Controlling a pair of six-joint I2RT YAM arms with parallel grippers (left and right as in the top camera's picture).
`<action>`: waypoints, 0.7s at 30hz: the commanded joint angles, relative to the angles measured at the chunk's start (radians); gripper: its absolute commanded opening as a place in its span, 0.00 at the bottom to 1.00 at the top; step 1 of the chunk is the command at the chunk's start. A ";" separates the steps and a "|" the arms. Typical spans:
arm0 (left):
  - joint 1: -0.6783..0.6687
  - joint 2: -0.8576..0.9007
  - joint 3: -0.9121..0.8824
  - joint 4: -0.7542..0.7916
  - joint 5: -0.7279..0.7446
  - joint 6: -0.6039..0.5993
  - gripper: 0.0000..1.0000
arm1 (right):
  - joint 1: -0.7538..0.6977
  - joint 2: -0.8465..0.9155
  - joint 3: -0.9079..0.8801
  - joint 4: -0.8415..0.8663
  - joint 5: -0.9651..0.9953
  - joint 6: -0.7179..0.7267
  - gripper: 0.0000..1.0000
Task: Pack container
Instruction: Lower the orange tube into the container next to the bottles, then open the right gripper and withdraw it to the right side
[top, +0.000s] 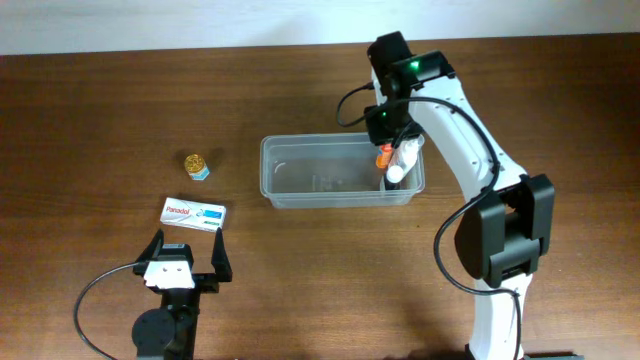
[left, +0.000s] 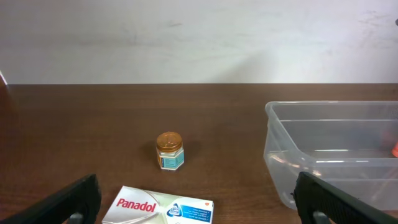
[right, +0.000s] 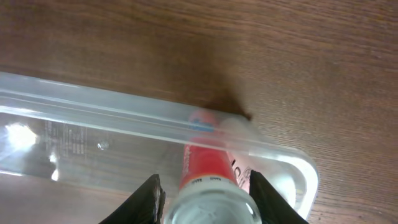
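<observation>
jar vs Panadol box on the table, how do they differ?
The jar is small, gold-lidded and stands upright; the Panadol box is larger, white and blue, and lies flat. The box lies nearer the left gripper than the jar does. Both sit on the table outside the container, untouched.

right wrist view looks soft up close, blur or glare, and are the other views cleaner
Right wrist: the bottle near the lens is out of focus, a glare spot sits on the container wall, the table grain is sharp. Overhead: evenly lit, crisp. Left wrist: jar and box both sharp.
</observation>
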 joint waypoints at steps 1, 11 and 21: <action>-0.003 -0.006 -0.007 0.005 0.005 0.015 1.00 | -0.029 -0.010 0.024 0.003 0.013 0.000 0.38; -0.003 -0.006 -0.007 0.005 0.005 0.015 0.99 | -0.029 -0.010 0.092 -0.001 0.014 -0.016 0.39; -0.003 -0.006 -0.007 0.005 0.005 0.015 0.99 | -0.029 -0.010 0.245 -0.094 0.042 -0.023 0.51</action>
